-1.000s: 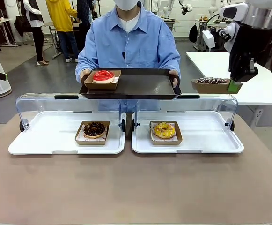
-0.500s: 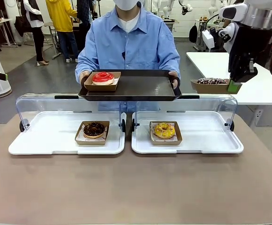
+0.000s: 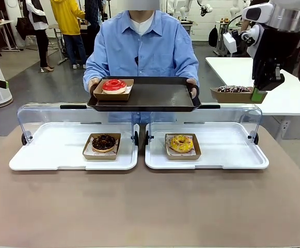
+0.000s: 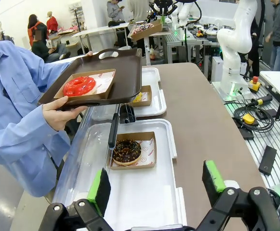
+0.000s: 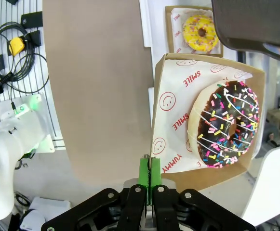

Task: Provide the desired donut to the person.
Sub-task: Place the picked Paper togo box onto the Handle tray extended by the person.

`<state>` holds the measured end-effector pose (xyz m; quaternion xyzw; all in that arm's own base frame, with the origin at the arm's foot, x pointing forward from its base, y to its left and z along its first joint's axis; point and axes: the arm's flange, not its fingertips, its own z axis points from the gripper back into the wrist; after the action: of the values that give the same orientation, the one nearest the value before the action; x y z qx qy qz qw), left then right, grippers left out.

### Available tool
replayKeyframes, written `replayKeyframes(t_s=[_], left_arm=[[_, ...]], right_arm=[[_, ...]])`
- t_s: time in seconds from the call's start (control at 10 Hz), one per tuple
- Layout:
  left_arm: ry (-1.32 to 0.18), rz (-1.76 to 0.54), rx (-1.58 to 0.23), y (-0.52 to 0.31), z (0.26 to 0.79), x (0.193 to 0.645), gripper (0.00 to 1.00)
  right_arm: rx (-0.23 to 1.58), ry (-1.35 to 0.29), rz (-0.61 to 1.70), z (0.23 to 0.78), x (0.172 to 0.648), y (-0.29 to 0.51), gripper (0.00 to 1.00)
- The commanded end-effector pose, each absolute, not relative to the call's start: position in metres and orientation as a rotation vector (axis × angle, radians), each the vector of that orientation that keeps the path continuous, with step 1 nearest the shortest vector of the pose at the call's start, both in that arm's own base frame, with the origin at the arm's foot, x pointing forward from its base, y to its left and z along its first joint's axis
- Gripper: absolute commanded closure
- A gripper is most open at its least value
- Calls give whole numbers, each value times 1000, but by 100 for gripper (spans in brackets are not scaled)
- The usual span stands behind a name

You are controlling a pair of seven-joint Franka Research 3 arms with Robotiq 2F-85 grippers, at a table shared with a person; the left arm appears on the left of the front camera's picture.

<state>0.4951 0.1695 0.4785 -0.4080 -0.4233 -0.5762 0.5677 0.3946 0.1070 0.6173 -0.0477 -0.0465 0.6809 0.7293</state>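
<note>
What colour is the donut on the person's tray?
Red icing on the donut, clearest in the left wrist view.

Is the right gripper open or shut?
Shut: the right gripper pinches the edge of the sprinkle donut's box, green pads together.

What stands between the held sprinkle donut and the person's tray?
Nothing visible. The right gripper holds the sprinkle donut's box in the air beside the tray, at about its height, with open space between them. The red donut sits at the tray's other end.
</note>
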Motion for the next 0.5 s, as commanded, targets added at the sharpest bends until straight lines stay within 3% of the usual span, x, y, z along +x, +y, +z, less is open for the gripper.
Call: replayKeyframes(t_s=[0.0,0.1,0.4], left_arm=[[-1014,-1339,-947,169,479,495,0],[-1014,-1339,-947,169,479,495,0],[-1014,-1339,-947,169,479,495,0]], right_arm=[[-105,-102,1500,617,395,107,99],[-160,-164,1556,641,382,133,99],[-210,-283,1575,671,408,181,99]])
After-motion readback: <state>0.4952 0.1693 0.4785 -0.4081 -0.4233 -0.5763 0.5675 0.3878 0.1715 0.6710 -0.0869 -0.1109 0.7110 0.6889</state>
